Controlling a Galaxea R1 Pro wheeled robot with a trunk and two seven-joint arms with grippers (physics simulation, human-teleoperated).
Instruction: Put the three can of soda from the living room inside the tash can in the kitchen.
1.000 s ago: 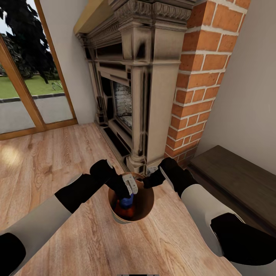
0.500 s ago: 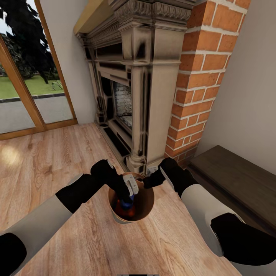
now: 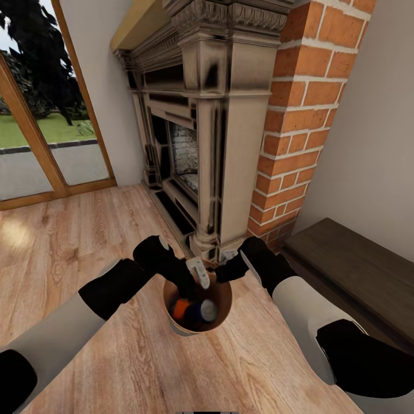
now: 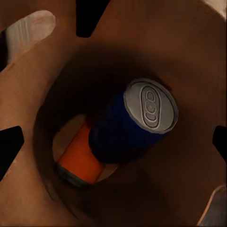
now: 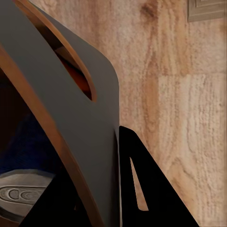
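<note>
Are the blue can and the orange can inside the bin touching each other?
Touching. The left wrist view shows the blue can lying tilted across the orange can inside the bin, with no gap between them.

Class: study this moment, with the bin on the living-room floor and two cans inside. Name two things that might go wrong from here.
1. The right gripper seems to hold the trash can by one edge of its rim; lifted so, it may tilt or slip.
2. The blue can lies slanted across the orange can, its top toward the opening; a tilt might spill it onto the wood floor.
</note>
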